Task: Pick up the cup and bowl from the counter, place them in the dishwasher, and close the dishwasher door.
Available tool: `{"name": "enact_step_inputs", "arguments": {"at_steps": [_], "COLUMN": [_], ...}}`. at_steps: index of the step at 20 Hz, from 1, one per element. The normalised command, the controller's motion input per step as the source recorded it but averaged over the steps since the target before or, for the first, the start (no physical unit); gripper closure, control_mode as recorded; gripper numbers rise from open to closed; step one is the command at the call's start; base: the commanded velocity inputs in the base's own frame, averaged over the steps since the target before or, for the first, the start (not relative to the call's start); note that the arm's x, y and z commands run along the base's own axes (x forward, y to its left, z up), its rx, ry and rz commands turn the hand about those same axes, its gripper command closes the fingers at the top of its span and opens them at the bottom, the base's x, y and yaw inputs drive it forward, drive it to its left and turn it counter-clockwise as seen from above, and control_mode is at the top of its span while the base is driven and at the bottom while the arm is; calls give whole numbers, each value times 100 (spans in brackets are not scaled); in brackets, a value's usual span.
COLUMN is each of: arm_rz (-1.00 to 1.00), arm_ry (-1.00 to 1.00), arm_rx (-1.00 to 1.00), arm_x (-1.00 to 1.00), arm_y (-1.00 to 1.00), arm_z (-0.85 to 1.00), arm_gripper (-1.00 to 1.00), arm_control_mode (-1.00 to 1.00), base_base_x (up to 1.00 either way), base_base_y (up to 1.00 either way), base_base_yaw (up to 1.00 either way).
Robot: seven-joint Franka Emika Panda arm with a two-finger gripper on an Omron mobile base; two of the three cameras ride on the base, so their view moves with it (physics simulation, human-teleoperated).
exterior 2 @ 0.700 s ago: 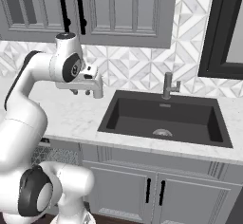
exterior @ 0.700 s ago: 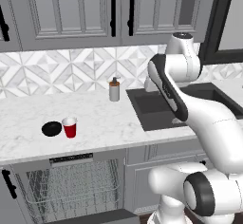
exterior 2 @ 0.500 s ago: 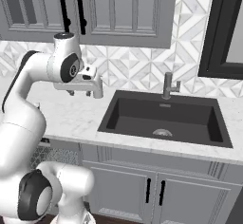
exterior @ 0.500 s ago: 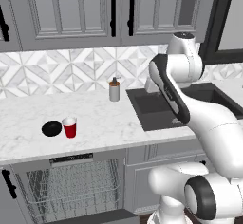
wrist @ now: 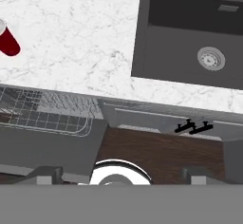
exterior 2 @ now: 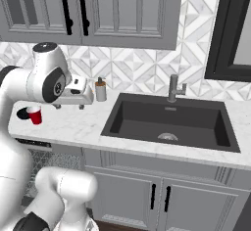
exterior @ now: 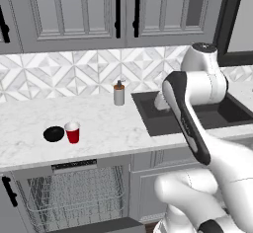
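While the two-finger gripper (exterior 2: pixel 68 106) hangs spread wide and empty in front of the white marble-look counter (exterior: pixel 113 123), the small red party cup (exterior: pixel 72 132) stands touching the shallow black bowl (exterior: pixel 53 134). Below them, the dishwasher (exterior: pixel 74 195) shows its grey wire rack (wrist: pixel 42 116).

Ahead of me, grey panelled upper cabinets (exterior: pixel 84 10) with black vertical handles hang above a backsplash (exterior: pixel 74 74) of white and grey geometric tiles, and a black-framed window (exterior 2: pixel 230 34) sits at the right. A dark rectangular sink (exterior 2: pixel 169 122) with a grey faucet (exterior 2: pixel 174 89) is set into the worktop, with a grey soap dispenser (exterior: pixel 119 93) standing near its left edge. Below are grey base cabinets (exterior 2: pixel 157 196) with black handles, over a dark wood floor (wrist: pixel 156 152).
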Motion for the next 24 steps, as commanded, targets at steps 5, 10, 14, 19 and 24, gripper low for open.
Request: {"name": "enact_step_inputs", "arguments": {"at_steps": [5,10,14,19,24], "arm_rz": [0,1,3,0,0], "arm_ry": [-5,-3,-3,0,0], "arm_rx": [-8,-5,0,6,5], "arm_x": [-29,0,9,26,36], "arm_y": [54,56,35,53,77], "arm_z": [-24,-7,0,-9,-13], "arm_gripper": [-100,-100,-100,-100,-100], "arm_control_mode": [-100,-100,-100,-100,-100], "base_base_x": [0,0,0,0,0], "base_base_y": [0,0,0,0,0], "base_base_yaw": [0,0,0,0,0]}}
